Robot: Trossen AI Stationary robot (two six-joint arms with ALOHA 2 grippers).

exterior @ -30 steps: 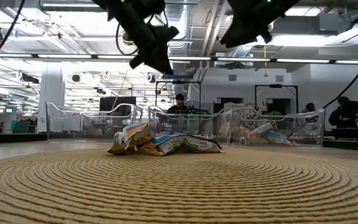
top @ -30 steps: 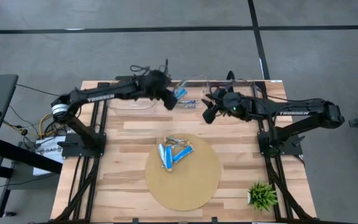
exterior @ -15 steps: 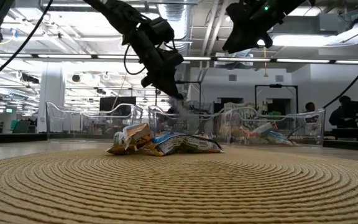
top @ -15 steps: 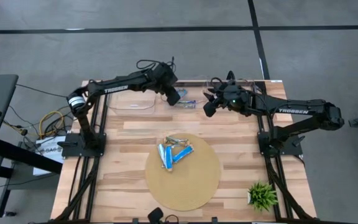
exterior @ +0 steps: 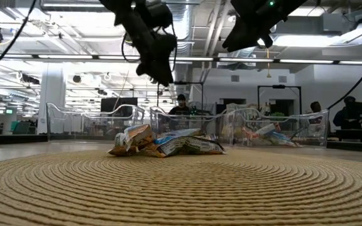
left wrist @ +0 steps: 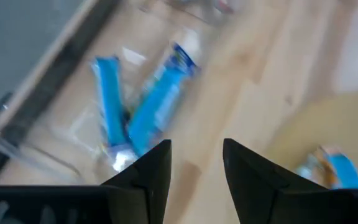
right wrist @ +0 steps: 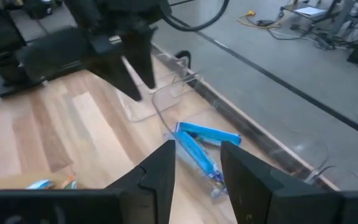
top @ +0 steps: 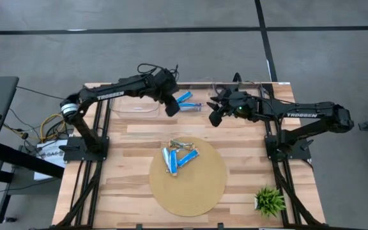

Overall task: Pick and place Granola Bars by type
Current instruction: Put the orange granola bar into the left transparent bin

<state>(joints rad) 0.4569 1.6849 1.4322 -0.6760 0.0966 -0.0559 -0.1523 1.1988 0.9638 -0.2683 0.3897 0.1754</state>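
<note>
Two blue bars [top: 188,101] lay in the middle clear bin [top: 200,82]; three clear bins stood behind the round mat [top: 197,188]; two arms showed.

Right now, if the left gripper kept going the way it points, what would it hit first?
Probably the bare wood table between the clear bin and the mat; the left gripper, jaws open and empty, points past the blue granola bars, though depth is unclear.

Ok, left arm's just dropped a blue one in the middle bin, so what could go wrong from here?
The left gripper and right gripper hang close together over the bins; both heading for the pile could clash. The remaining bars overlap on the round mat, so a grab may lift two types together. The blue bars lie crossed in the clear bin.
</note>
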